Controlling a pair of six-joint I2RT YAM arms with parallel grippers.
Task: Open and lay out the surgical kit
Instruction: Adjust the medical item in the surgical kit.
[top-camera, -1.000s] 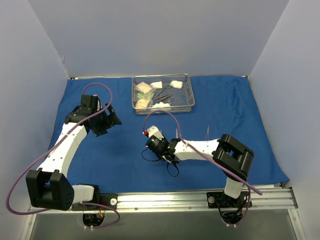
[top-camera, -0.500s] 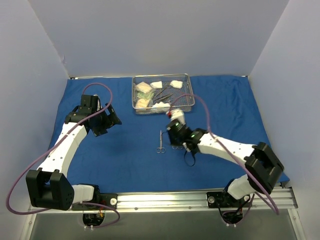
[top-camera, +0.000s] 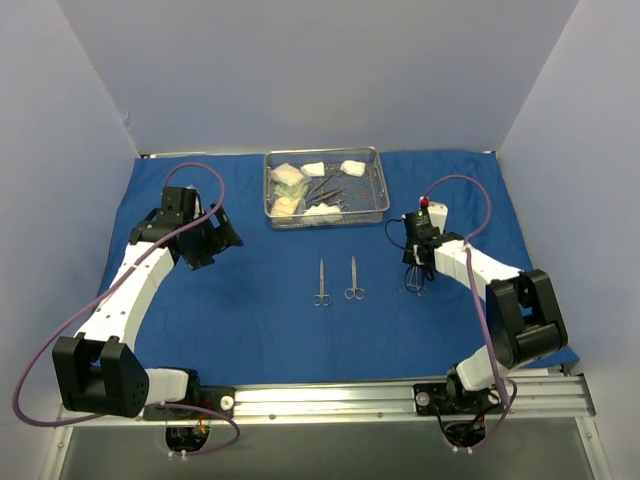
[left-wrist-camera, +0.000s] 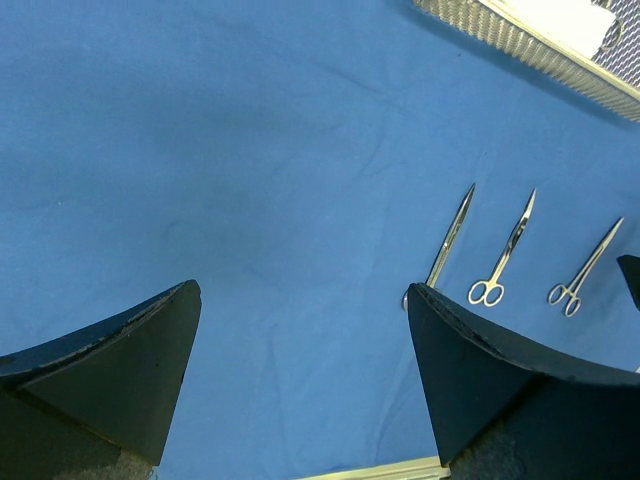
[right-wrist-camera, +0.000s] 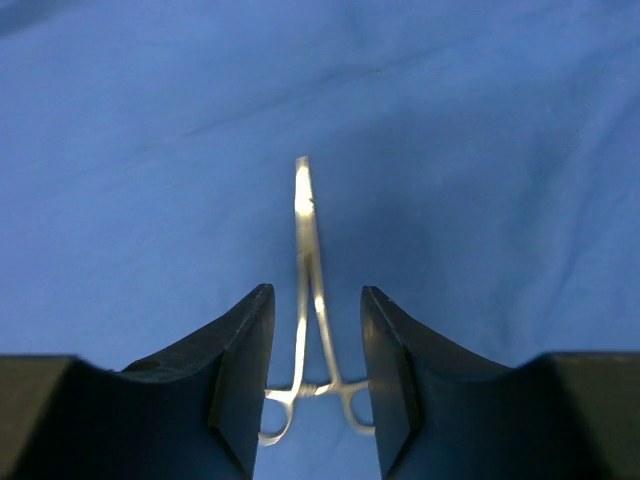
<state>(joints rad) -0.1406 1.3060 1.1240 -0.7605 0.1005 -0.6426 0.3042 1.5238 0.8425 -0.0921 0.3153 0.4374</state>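
The blue cloth (top-camera: 250, 300) lies spread flat over the table. At the back centre stands the wire-mesh tray (top-camera: 330, 223), holding white gauze pads (top-camera: 352, 168), packets and dark instruments. Two scissors (top-camera: 321, 282) (top-camera: 354, 279) lie side by side on the cloth, tips toward the tray. To their right my right gripper (top-camera: 414, 272) (right-wrist-camera: 316, 292) is partly open above the ring handles of the forceps (right-wrist-camera: 305, 230), low over the cloth. Far to the left my left gripper (top-camera: 215, 240) (left-wrist-camera: 300, 290) hangs open and empty above bare cloth.
The left wrist view shows both scissors (left-wrist-camera: 505, 255), the forceps (left-wrist-camera: 585, 268) and the tray's corner (left-wrist-camera: 520, 40). White walls close in the back and sides. A metal rail (top-camera: 400, 400) runs along the near edge.
My right arm has swung from the cloth's centre to the right. A second pair of scissors already lay beside the first. The forceps are now under my right gripper. The left arm has not moved.
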